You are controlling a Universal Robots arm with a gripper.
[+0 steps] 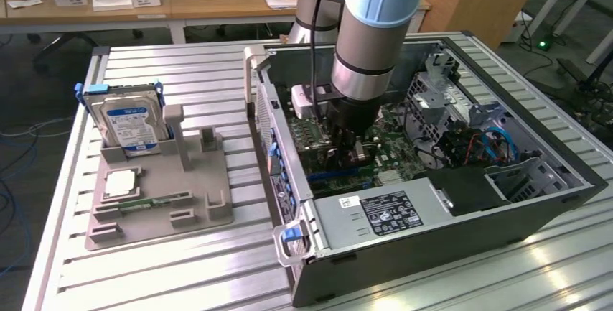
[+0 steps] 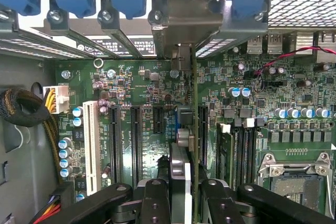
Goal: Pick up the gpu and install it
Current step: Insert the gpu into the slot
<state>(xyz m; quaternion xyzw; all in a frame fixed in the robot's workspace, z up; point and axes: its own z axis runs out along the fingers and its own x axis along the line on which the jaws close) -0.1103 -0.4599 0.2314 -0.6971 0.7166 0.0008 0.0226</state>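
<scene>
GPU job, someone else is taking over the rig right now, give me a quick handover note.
Gripper: down inside the open computer case, jaws shut on the gpu.
GPU: held edge-on over the motherboard, its metal bracket up at the case's rear slot openings, the card in line with the expansion slots.
Done: card picked up and brought into the case.
Left: whether it is fully seated cannot be told; it is not released.
Holder tray carries the hard drive.
</scene>
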